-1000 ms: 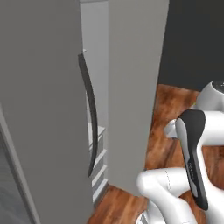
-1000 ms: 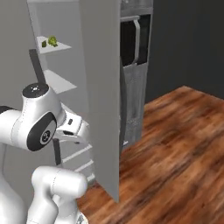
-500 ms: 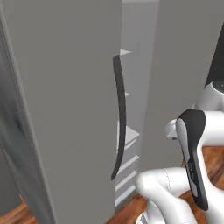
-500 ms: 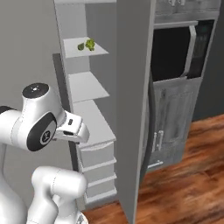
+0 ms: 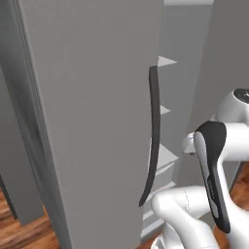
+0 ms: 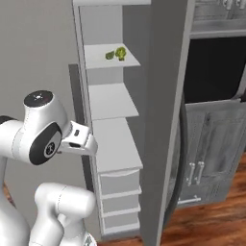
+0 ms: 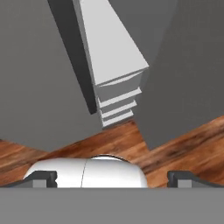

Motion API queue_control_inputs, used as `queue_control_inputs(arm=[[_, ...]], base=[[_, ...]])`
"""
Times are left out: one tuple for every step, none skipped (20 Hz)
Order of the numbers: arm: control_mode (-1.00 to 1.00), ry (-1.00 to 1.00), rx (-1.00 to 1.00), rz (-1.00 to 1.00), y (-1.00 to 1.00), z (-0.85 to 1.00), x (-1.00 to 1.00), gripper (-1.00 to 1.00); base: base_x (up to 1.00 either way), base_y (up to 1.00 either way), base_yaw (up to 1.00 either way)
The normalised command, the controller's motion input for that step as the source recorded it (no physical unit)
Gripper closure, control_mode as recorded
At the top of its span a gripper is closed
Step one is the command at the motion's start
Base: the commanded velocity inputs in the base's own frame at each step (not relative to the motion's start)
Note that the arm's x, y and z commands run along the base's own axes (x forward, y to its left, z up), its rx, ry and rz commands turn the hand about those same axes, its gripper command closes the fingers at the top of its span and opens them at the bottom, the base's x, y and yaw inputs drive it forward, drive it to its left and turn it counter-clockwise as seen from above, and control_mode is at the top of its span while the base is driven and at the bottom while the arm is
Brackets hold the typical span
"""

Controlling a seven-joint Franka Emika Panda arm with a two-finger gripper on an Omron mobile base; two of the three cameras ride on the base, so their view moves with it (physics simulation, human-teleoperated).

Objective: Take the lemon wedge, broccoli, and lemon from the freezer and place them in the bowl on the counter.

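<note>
Wood-plank flooring (image 7: 175, 144) runs under everything, warm reddish brown, and right in front of the robot stands the freezer (image 6: 163, 96) with its door swung open. From the left base view that grey door (image 5: 92, 121) takes up most of the near left, with the dark curved handle (image 5: 153, 141) running down its edge and pale shelf corners poking out behind it.

From the right base view you can look straight into the open compartment: a stack of pale shelves (image 6: 113, 103) up top and three drawers (image 6: 120, 199) at the bottom. The broccoli (image 6: 120, 53) sits on the upper shelf, toward the right side, and there's a smaller green bit just to its left, touching or nearly so, too small to say what it is. Further right, past the freezer's open door, there's a dark oven front (image 6: 216, 77) over grey cabinet doors (image 6: 211, 158) with small metal handles.

The gripper (image 7: 113, 177) is spread wide with nothing between the fingertips (image 7: 41, 178), pointing down at the floor and the lower drawers. It's low and well below the broccoli shelf, out in front of the freezer and touching nothing.
</note>
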Motion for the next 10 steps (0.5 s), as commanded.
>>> queue_control_inputs(arm=[[1.0,0.0,0.0,0.0,0.0,0.0,0.0,-1.0],[1.0,0.0,0.0,0.0,0.0,0.0,0.0,-1.0],[1.0,0.0,0.0,0.0,0.0,0.0,0.0,-1.0],[1.0,0.0,0.0,0.0,0.0,0.0,0.0,-1.0],[1.0,0.0,0.0,0.0,0.0,0.0,0.0,-1.0],[1.0,0.0,0.0,0.0,0.0,0.0,0.0,-1.0],[1.0,0.0,0.0,0.0,0.0,0.0,0.0,-1.0],[1.0,0.0,0.0,0.0,0.0,0.0,0.0,-1.0],[1.0,0.0,0.0,0.0,0.0,0.0,0.0,-1.0],[1.0,0.0,0.0,0.0,0.0,0.0,0.0,-1.0]], base=[[0.1,-0.4,0.21],[0.06,-0.38,0.17],[0.09,-0.39,0.16],[0.12,-0.36,0.13],[0.12,-0.35,0.13],[0.12,-0.33,0.12],[0.11,-0.33,0.12],[0.1,-0.34,0.12],[0.14,-0.38,0.13],[0.14,-0.37,0.13]])
